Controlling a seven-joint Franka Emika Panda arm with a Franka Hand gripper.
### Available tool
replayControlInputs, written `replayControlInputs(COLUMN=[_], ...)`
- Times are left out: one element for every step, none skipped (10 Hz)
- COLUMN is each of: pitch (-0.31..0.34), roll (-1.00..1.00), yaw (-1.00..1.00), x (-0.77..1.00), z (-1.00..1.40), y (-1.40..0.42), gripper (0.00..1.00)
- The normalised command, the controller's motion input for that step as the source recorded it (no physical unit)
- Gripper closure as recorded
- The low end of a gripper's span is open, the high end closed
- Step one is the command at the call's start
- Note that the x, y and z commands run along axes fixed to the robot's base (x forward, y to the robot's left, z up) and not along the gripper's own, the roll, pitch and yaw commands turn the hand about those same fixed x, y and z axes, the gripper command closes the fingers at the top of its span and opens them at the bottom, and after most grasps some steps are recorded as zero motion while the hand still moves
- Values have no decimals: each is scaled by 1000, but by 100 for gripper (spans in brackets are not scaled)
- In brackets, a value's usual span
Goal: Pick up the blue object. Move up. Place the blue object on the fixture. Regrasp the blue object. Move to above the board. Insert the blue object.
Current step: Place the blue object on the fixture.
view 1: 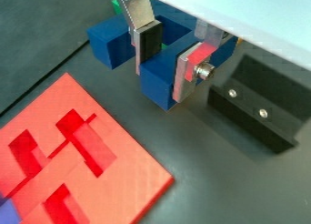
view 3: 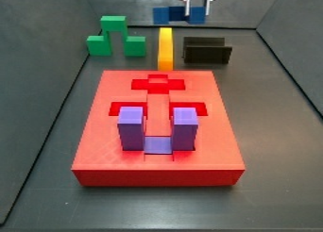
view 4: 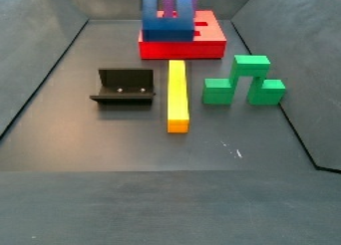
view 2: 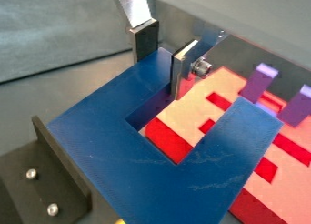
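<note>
In a wrist view: gripper point(view 1: 168, 53) clamping its jaws on one prong of the blue object point(view 1: 155, 79), hanging above the desk beside the fixture point(view 1: 259, 102), near the board point(view 1: 75, 155).

In a side view: blue object point(view 3: 168, 14) hanging raised behind the fixture point(view 3: 206, 52).

No readable writing anywhere.

Dark grey matte floor point(view 4: 134, 169), grey walls point(view 3: 38, 47) sloping up on both sides, even light
</note>
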Motion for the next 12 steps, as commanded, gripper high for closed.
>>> replayControlInputs(pitch=[11, 17, 9, 23, 49, 89, 103, 83, 54, 6, 0, 0], roll=[-329, -303, -329, -326, -326, -374, -469, -523, -554, -591, -640, -651], yaw=[-234, -220, -183, -180, -166, -174, -186, -163, -137, -114, -111, -134], x=[903, 903, 897, 897, 903, 903, 860, 840, 846, 860, 874, 880], z=[0, 0, 0, -26, -126, -283, -403, -434, -420, -389, -351, -329], y=[357, 386, 414, 411, 406, 300, 240, 269, 280, 289, 260, 231], gripper=[100, 100, 100, 100, 100, 100, 100, 100, 100, 100, 100, 100])
